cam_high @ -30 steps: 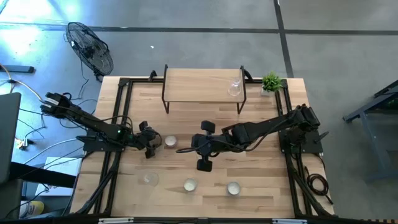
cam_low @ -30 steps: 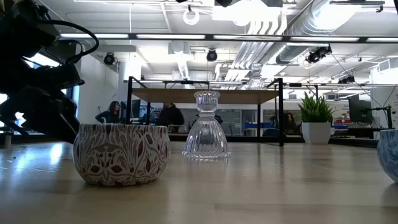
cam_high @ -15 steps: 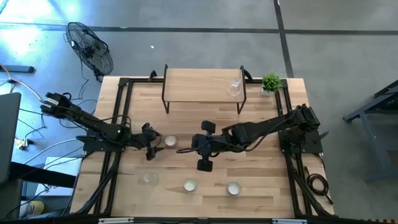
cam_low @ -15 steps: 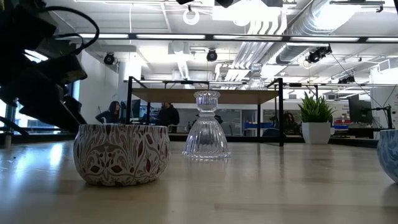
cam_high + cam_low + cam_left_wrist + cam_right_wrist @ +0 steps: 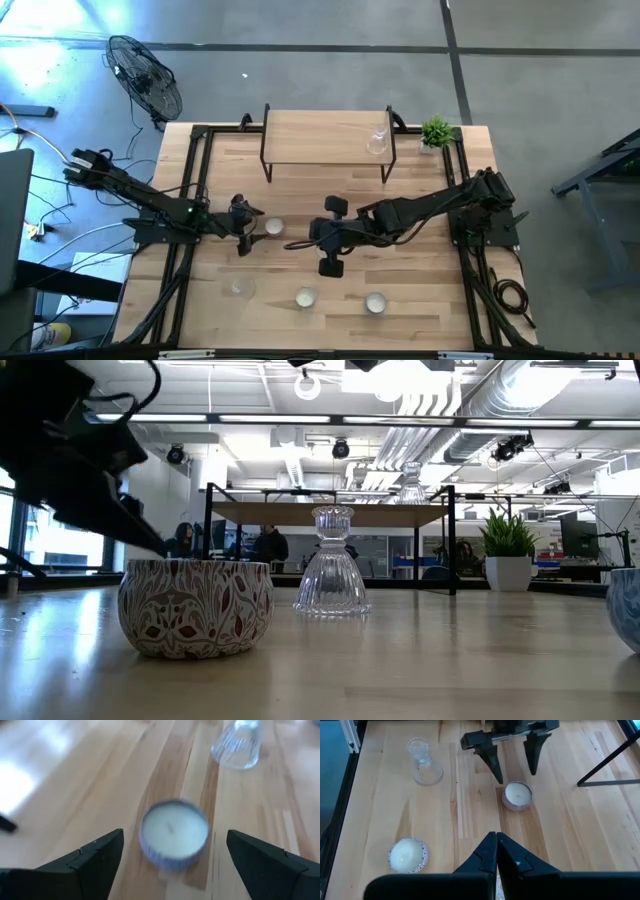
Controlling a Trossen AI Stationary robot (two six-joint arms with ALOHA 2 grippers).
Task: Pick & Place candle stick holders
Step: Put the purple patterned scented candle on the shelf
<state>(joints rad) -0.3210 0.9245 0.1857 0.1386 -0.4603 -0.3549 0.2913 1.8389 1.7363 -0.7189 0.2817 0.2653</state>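
3 tealight cups (image 5: 273, 227) & 2 glass holders (image 5: 377, 141) visible in high view; sixth holder visible in low view. Left gripper (image 5: 512, 756) wide open, empty, beside centre cup; right gripper (image 5: 496, 851) shut, empty

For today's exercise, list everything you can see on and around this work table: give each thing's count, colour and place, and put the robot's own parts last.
Tealight cups: three, white centres; one mid-table before the left claw, two near the front edge.
Glass stemmed holders: three visible, clear; one on the shelf, one front left, one mid-table under the right claw.
Shelf: one, wood top, black legs, table's back.
Plant: one, green, back right corner.
Fan: one, black, floor beyond the table.
Table: one, light wood.
Left claw: open, facing the mid-table cup.
Right claw: shut, mid-table.
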